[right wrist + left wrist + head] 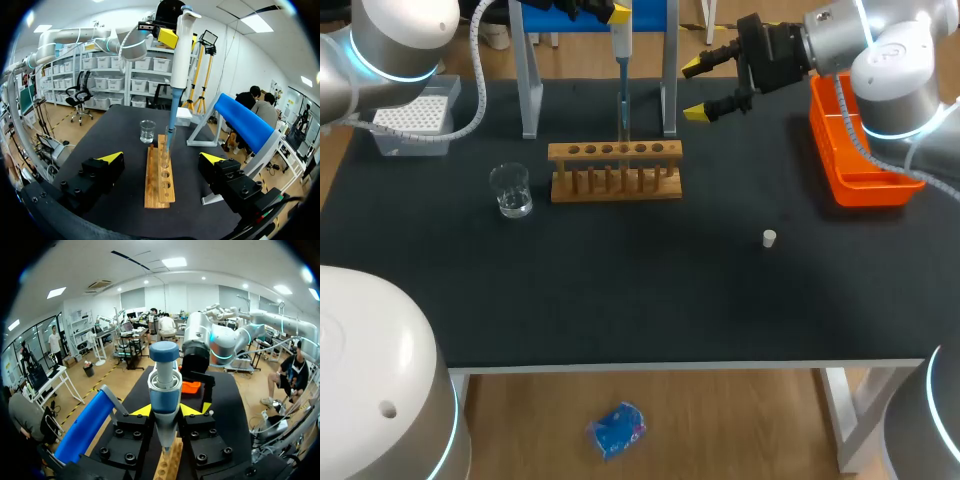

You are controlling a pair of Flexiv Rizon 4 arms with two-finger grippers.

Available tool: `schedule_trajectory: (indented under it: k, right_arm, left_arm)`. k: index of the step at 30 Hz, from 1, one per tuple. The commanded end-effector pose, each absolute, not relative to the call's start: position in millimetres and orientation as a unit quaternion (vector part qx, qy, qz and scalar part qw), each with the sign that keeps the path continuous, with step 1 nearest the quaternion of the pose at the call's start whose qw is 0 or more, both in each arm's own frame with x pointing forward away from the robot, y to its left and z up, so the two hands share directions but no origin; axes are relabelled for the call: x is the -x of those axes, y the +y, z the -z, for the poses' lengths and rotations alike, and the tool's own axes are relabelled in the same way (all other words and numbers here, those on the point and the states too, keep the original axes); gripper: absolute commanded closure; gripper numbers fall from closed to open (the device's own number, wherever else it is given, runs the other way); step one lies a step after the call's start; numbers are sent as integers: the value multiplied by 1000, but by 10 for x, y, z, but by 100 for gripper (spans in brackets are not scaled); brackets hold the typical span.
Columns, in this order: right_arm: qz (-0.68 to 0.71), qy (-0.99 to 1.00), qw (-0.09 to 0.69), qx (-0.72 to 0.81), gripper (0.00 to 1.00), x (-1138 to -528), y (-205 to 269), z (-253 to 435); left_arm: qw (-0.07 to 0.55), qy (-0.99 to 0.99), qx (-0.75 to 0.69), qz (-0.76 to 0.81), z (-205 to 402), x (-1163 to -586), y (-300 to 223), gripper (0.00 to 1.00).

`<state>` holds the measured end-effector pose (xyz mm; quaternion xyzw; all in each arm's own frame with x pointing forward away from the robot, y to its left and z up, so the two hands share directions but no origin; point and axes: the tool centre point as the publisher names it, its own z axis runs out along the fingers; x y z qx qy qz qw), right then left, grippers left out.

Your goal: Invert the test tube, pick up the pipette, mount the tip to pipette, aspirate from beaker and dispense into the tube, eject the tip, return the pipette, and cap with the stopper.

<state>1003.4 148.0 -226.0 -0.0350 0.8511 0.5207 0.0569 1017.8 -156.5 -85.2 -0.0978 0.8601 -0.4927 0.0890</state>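
1. The left pincer [164, 410] is closed on the pipette [164, 385], with both fingers against its body. It holds the pipette upright so the narrow end goes straight down into the tube [166, 150].
2. The tube stands mouth-up in the wooden rack [615, 185], mid-tabletop [640, 300]. The rack keeps it steady, so this looks like the dispensing step.
3. The right pincer [694, 90] is wide open and empty, at 1 o'clock of the rack, seemingly held clear of the pipette.
4. The beaker [511, 190] sits at 9 o'clock of the rack, close enough for a short trip.
5. The stopper [769, 238] lies at 4 o'clock of the rack, on the right arm's side, probably placed there for capping.
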Motion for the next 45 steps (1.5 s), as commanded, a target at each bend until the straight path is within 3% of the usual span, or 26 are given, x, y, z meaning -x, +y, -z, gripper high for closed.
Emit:
schedule_trajectory:
  k: [1, 45]
  right_arm:
    - [-521, 851, 57, 35, 0, -10034, 1478, 2264]
    - [-521, 851, 57, 35, 0, -10034, 1478, 2264]
  left_arm:
    - [89, 861, 98, 492, 841, -10169, -1559, 100]
    - [100, 858, 102, 494, 774, -10102, -1561, 100]
